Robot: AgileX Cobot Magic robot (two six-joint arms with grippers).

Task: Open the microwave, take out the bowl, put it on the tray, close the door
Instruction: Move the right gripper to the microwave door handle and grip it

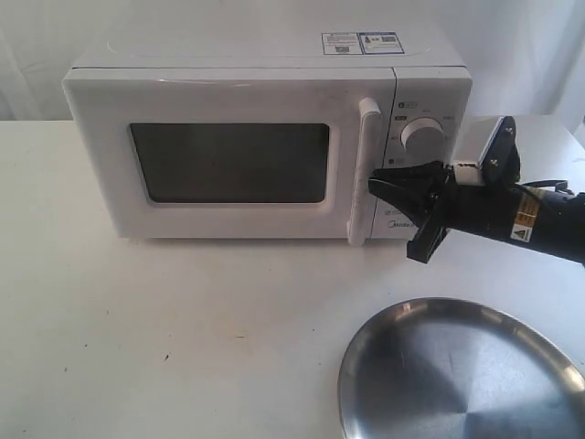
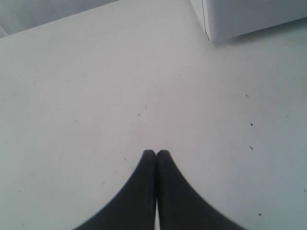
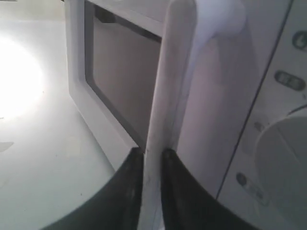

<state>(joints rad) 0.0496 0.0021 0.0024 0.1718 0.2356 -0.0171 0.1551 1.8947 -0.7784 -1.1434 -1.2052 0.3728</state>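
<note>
The white microwave stands at the back of the table with its door closed flat. My right gripper reaches in from the right and is shut on the vertical white bar handle; a black finger sits on each side of the bar. The steel tray lies at the front right with nothing on it. The bowl is hidden. My left gripper is shut on nothing and hangs over bare table, outside the exterior view.
A round white knob sits on the control panel just above my right arm. The left wrist view catches a bottom corner of the microwave. The white table stretches bare to the left of the tray.
</note>
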